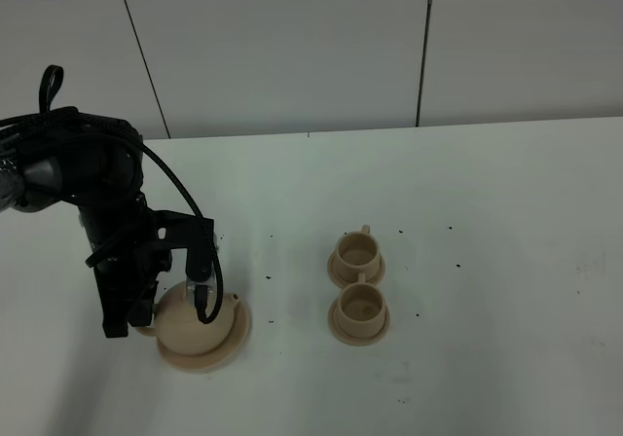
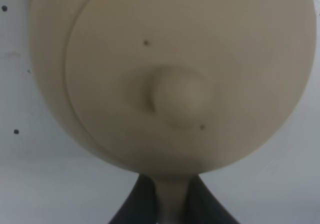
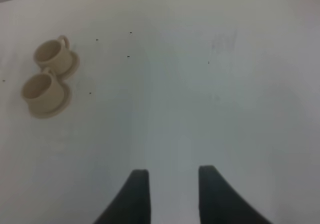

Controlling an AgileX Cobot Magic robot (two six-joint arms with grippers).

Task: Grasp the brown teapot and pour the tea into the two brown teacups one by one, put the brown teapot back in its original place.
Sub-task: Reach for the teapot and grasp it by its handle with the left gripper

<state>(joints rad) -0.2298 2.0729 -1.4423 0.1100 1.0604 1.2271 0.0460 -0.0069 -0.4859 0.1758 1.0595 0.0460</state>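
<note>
The brown teapot (image 1: 198, 324) sits over its wide tan saucer, the original place (image 1: 237, 339), at the front left of the table. My left gripper (image 1: 148, 317) is on the teapot's left side. In the left wrist view its dark fingers (image 2: 135, 204) are shut on the loop handle below the teapot's (image 2: 175, 84) knobbed lid. The two brown teacups (image 1: 357, 253) (image 1: 360, 306) stand on small saucers mid-table, one behind the other. They also show in the right wrist view as teacups (image 3: 52, 54) (image 3: 40, 88). My right gripper (image 3: 172, 176) hangs open over bare table, well away from them.
The white table (image 1: 487, 212) carries small dark specks around the cups and teapot. A pale panelled wall (image 1: 292, 47) closes off the back. The right arm does not show in the exterior view.
</note>
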